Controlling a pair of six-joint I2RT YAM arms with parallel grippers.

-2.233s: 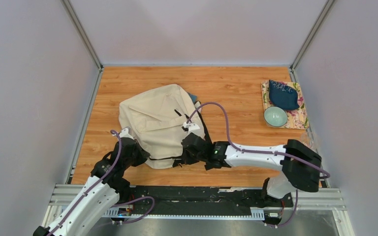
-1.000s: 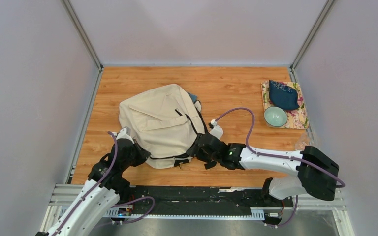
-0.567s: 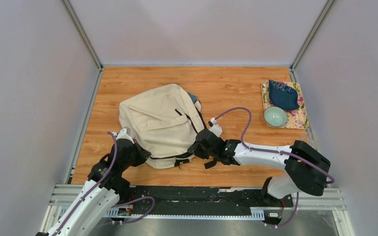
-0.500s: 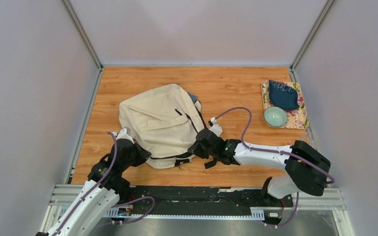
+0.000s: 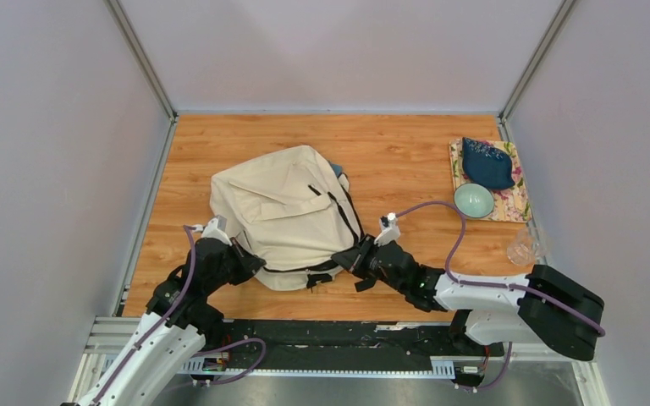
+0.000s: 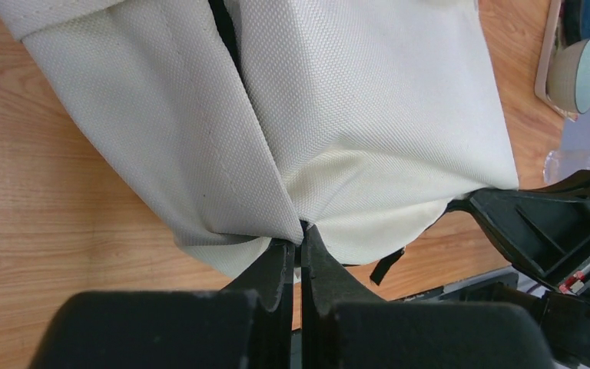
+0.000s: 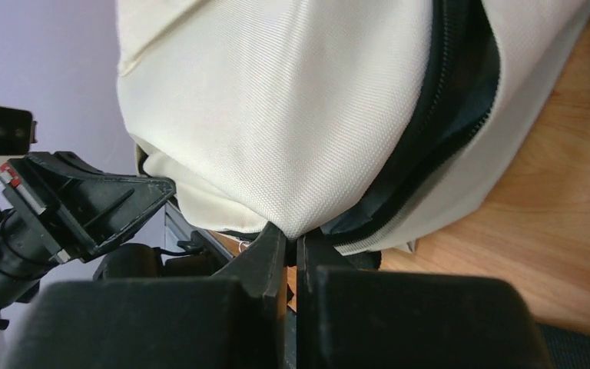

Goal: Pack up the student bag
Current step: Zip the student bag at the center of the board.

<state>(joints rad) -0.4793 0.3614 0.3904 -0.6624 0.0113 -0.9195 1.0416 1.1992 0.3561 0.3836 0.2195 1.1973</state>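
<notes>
The student bag point(image 5: 283, 211) is a large cream canvas backpack with black straps, lying on the wooden table left of centre. My left gripper point(image 5: 248, 264) is shut on the fabric at its near left corner; in the left wrist view the jaws point(image 6: 301, 234) pinch a fold of the bag point(image 6: 369, 115). My right gripper point(image 5: 357, 256) is shut on the bag's near right corner; in the right wrist view the jaws point(image 7: 293, 234) pinch cream cloth point(image 7: 276, 115) beside the open black zipper point(image 7: 461, 84). Something teal pokes out at the bag's far edge point(image 5: 336, 169).
A patterned mat point(image 5: 512, 203) at the right edge holds a dark blue cloth item point(image 5: 487, 163) and a pale green bowl point(image 5: 474, 200). A clear glass point(image 5: 525, 247) stands near the right wall. Metal frame rails edge the table on both sides.
My right gripper has moved right along the bag's near edge, and the bag has shifted slightly right and stretched between both grippers. The left gripper keeps its hold.
</notes>
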